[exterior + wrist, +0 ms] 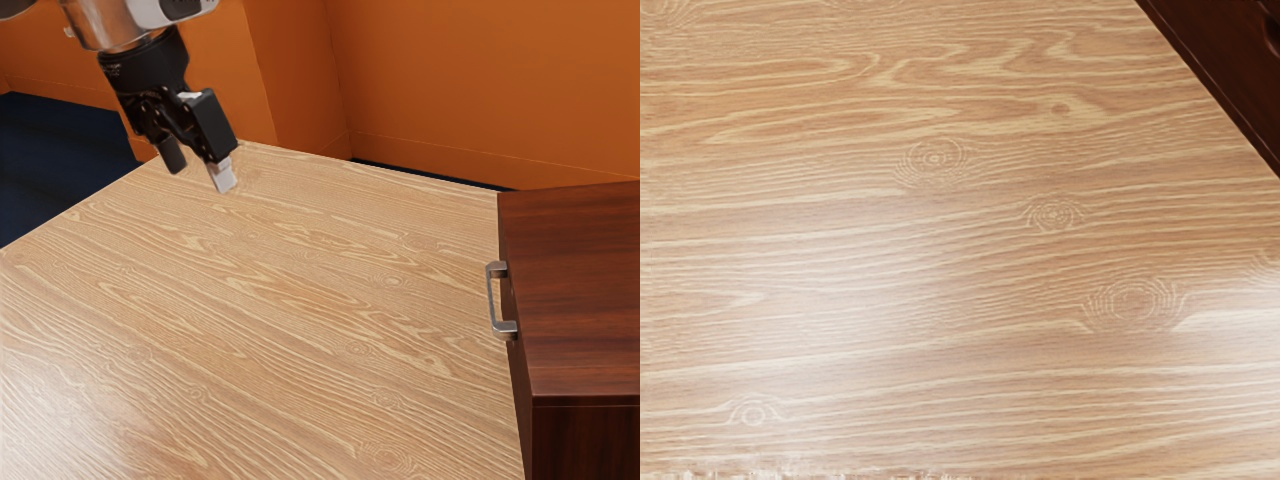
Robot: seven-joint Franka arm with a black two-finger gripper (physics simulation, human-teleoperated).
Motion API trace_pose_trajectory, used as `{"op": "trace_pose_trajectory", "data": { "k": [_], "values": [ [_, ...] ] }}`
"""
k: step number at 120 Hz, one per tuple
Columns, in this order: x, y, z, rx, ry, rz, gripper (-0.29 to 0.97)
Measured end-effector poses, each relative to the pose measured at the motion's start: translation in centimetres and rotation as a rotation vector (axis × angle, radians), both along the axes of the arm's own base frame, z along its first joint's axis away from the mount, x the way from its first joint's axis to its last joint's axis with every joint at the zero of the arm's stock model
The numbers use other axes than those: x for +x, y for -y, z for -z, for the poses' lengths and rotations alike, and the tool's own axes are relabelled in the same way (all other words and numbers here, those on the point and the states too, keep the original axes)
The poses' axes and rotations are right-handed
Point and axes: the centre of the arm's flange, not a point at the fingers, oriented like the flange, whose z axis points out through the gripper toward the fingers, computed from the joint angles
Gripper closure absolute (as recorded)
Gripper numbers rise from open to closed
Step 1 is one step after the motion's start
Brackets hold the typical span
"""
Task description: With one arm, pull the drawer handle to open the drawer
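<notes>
Saw the black two-finger gripper in the upper left of the frame in the exterior view, hanging above the far corner of the light, wavy-grained wooden surface and clear of it. Found its fingers spread apart with only air between them (one finger dark, the other pale at the tip), pointing down and toward the frame's right.

Located the bent silver metal drawer handle at the right of the frame, about mid-height. Found it mounted upright on the side face of the dark reddish-brown wooden cabinet standing at the surface's right edge. Saw the drawer handle and the gripper well apart, with a broad stretch of bare surface between them. Viewed that cabinet face nearly edge-on, so could not tell whether the drawer front sat flush or stood out.

Noted plain orange walls behind the surface and a dark blue floor at the far left.

In the wrist view, saw the same pale grain of the surface, with knots and a soft sheen. Also made out a dark brown corner of the cabinet in the upper right of the frame.
</notes>
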Motion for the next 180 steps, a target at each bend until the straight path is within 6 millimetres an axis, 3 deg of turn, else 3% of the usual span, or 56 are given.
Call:
{"op": "trace_pose_trajectory", "data": {
  "k": [20, 28, 35, 42, 51, 65, 75, 94, 111, 137, 153, 180],
  "values": [
    [-0.7, -8.5, 0.4, -0.002, -0.025, -0.193, 0.02],
    [-0.2, -10.2, 2.2, -0.013, -0.059, -0.237, 0.02],
    [0.1, -10.5, 4.7, -0.039, -0.102, -0.253, 0.02],
    [0.1, -8.8, 7.2, -0.072, -0.136, -0.240, 0.02],
    [-0.2, -3.7, 9.3, -0.119, -0.160, -0.182, 0.03],
    [-1.4, 1.6, 11.2, -0.186, -0.151, -0.168, 0.03],
    [-2.7, 3.5, 12.4, -0.232, -0.132, -0.211, 0.04],
    [-1.4, 7.3, 13.8, -0.336, -0.097, -0.272, 0.04],
    [1.0, 9.3, 15.6, -0.404, -0.078, -0.338, 0.05],
    [4.9, 10.0, 16.5, -0.457, -0.021, -0.407, 0.06],
    [6.2, 10.3, 16.9, -0.474, 0.011, -0.433, 0.07],
    [7.2, 14.2, 18.7, -0.524, 0.002, -0.425, 0.08]
  ]
}}
